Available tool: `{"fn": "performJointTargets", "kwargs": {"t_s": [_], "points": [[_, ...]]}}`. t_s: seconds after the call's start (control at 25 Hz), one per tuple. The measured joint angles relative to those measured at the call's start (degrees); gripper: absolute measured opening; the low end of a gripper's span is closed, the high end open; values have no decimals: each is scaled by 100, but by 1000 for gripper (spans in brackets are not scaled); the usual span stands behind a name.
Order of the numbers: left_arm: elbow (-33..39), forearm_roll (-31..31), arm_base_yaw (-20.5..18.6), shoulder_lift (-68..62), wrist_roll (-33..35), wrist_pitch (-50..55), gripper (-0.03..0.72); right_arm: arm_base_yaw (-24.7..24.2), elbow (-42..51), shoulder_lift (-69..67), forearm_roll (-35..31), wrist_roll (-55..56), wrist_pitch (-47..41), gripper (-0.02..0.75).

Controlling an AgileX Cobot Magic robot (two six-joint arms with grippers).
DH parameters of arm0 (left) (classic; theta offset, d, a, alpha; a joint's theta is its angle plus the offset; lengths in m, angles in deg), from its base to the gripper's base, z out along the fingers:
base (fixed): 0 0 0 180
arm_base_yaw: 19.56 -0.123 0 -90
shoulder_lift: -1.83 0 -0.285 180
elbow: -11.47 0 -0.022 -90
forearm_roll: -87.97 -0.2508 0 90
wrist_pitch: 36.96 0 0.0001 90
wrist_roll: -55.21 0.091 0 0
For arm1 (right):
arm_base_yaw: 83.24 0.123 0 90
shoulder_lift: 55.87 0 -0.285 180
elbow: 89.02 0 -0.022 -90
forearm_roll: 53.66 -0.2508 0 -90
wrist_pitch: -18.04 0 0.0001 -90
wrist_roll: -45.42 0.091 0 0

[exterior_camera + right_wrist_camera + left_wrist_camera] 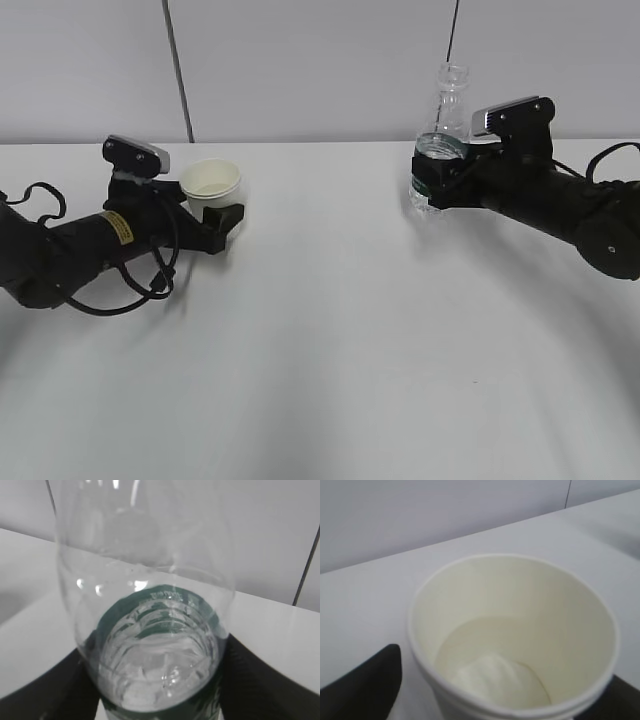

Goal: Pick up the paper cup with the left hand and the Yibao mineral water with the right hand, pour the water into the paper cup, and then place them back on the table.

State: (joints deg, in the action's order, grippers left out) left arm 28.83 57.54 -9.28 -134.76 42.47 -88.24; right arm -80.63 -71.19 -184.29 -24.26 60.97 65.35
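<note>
1. A robot test bench in a lab-like room: two black arms, the left hand (215,228) and the right hand (432,185), lie low on one broad white table (330,340), each with a grey-silver camera block on its wrist
2. Behind the table stands a plain pale grey panelled wall (320,60) with dark vertical seams
3. Loose black cables (150,285) loop beside the left arm
4. Only a paper cup (211,185) and a clear bottle (440,150) serve as props
</note>
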Motion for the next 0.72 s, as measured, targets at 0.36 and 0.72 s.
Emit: {"fn": "performJointTargets", "kwargs": {"t_s": [0.36,0.72], "points": [[193,11,0,223,0,-37,591,0,0,-114,-71,0,14,465],[210,13,0,223,0,-52,591,0,0,-137,-169,0,14,465]]}}
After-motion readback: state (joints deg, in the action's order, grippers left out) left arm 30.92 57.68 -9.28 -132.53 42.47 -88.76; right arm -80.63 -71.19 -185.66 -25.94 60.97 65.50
